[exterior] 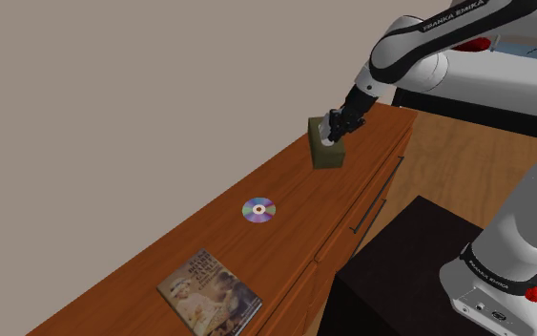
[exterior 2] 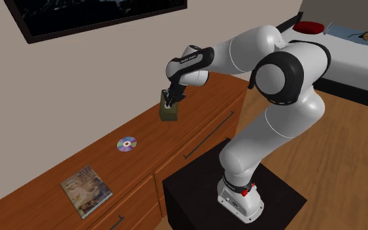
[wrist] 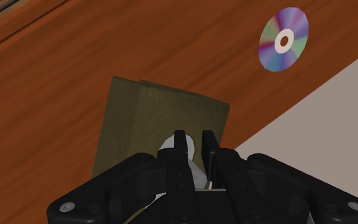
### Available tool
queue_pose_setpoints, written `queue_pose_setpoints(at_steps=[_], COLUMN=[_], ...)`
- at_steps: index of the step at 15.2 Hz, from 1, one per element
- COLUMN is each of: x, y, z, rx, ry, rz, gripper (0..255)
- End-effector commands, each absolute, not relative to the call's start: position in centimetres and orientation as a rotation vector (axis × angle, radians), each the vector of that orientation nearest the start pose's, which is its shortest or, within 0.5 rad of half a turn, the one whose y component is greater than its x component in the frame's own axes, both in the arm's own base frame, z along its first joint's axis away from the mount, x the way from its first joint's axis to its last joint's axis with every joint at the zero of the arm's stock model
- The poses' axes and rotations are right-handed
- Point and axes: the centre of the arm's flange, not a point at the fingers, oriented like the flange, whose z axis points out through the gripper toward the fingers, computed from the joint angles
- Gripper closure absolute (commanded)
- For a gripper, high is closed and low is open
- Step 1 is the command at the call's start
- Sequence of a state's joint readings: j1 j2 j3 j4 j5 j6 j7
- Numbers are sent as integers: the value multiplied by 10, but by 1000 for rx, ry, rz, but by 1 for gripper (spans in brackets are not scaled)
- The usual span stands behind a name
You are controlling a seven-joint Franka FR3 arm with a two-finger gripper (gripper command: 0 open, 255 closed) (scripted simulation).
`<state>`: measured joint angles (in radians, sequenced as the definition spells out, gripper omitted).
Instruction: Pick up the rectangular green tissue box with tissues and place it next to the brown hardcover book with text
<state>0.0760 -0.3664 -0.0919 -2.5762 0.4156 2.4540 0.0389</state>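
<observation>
The olive-green tissue box (exterior: 327,151) (exterior 2: 168,113) is at the far end of the wooden dresser top (exterior: 161,250), slightly tilted. I cannot tell whether its base touches the wood. My gripper (exterior: 337,126) (exterior 2: 170,100) (wrist: 195,143) comes down on its top. Its fingers are nearly together, clasping the white tissue (wrist: 171,144) that sticks out of the box (wrist: 152,121). The brown book (exterior: 209,296) (exterior 2: 85,189) with a pictured cover lies flat at the near end of the dresser, far from the box.
A shiny CD (exterior: 258,209) (exterior 2: 126,143) (wrist: 283,40) lies on the dresser between box and book. The wall runs along the dresser's far side, with a dark framed screen (exterior 2: 78,16) hung on it. A bed (exterior 2: 349,49) stands behind the arm. The black stand (exterior 2: 195,189) sits before the drawers.
</observation>
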Motion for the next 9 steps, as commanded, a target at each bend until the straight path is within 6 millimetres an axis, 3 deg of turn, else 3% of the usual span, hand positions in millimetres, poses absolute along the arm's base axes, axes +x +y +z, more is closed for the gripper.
queue_pose_setpoints(at_steps=[1, 9], x=[433, 433], y=[-7, -7], z=[423, 465], rx=[-2747, -2747], ry=[478, 478], rz=[-323, -323], gripper=[255, 255])
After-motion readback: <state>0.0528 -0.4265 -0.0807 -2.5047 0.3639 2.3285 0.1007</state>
